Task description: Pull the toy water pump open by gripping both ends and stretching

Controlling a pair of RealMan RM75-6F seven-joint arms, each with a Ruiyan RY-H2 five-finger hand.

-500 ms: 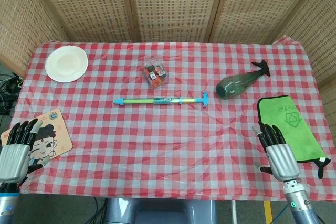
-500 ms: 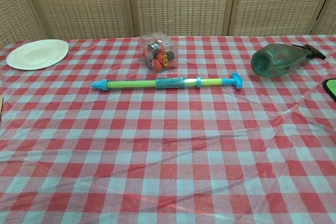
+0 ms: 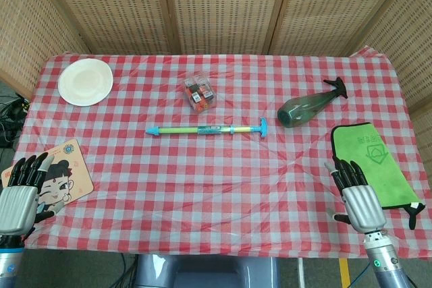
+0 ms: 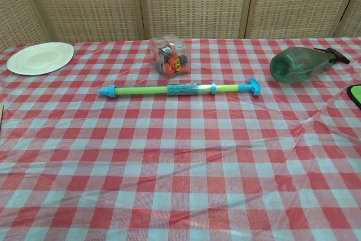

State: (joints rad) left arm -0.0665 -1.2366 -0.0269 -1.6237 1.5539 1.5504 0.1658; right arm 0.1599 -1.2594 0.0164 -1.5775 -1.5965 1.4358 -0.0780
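Fingers apart on both hands, nothing held; toy water pump (image 3: 206, 129) untouched at mid-table.

Left hand (image 3: 19, 197) and right hand (image 3: 358, 197) hover above the near table edge, well apart from the pump, which lies ahead of both. Pump's long axis runs left-right: pointed nozzle toward the left hand, T-handle toward the right hand, which looks slightly nearer. Clear box (image 3: 200, 92) just behind the pump, green bottle (image 3: 305, 107) beyond its handle end; neither blocks the near-side approach.

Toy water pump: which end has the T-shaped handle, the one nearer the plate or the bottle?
The end nearer the green bottle. The toy water pump has its blue T-handle there; its other end is a pointed nozzle.
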